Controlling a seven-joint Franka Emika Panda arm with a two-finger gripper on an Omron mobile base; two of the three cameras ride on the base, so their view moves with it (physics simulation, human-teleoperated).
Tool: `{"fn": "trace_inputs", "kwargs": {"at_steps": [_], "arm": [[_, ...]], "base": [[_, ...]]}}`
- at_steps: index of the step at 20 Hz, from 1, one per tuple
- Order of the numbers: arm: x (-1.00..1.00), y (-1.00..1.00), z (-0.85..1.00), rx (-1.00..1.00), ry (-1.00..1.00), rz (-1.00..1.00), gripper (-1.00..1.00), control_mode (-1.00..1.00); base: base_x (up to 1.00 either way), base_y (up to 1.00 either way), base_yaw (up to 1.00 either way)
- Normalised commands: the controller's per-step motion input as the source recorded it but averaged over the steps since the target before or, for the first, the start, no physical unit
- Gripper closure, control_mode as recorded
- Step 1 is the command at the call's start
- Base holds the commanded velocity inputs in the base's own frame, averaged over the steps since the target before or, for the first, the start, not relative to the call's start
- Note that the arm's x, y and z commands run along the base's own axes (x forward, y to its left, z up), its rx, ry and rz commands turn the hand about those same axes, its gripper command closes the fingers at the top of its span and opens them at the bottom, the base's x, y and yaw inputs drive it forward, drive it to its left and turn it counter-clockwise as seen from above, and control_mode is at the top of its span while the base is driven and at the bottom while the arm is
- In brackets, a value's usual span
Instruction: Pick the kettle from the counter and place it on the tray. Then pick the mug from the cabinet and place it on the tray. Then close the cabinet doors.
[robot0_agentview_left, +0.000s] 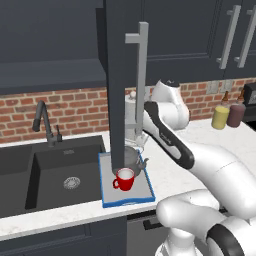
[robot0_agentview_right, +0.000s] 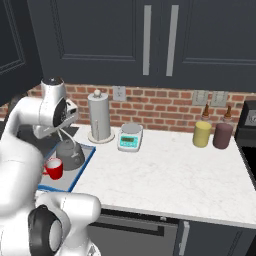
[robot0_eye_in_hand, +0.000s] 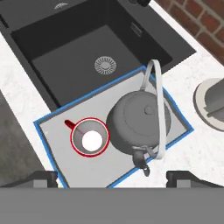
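With kettle (robot0_eye_in_hand: 139, 122) and mug (robot0_eye_in_hand: 90, 141) both on the tray (robot0_eye_in_hand: 118, 175), touching side by side, two placements look done. Tray sits on the bench (robot0_agentview_right: 165, 170) just beside the sink (robot0_eye_in_hand: 83, 57). My end effector (robot0_eye_in_hand: 111, 177) hangs above them, released, holding nothing. Left: one cabinet door (robot0_agentview_left: 122, 85) stands open; closing remains.

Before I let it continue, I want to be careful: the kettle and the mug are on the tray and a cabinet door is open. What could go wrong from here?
1. The open cabinet door hangs right over the tray; the arm reaching for its handle could brush the mug or kettle.
2. Mug and kettle stand very close together; a nudge to one may shift the other.
3. The open tool hovers just above both, so lifting away crookedly might catch the kettle's wire handle.
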Motion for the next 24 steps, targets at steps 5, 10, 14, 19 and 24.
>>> {"fn": "trace_inputs", "kwargs": {"at_steps": [5, 10, 14, 19, 24], "arm": [[-0.9, -0.23, 0.57, 0.06, -0.04, -0.03, -1.0, -1.0], [-0.87, -0.13, 0.34, 0.06, -0.05, -0.07, -1.0, -1.0], [-0.71, 0.0, 0.1, 0.02, 0.0, -0.11, -1.0, -1.0], [-0.27, 0.0, 0.0, 0.0, 0.0, -0.06, -1.0, -1.0], [0.0, 0.01, -0.01, -0.01, 0.0, 0.0, -1.0, -1.0]], "base": [[0.0, 0.0, 0.0], [0.0, 0.0, 0.0], [0.0, 0.0, 0.0], [0.0, 0.0, 0.0], [0.0, 0.0, 0.0]]}}
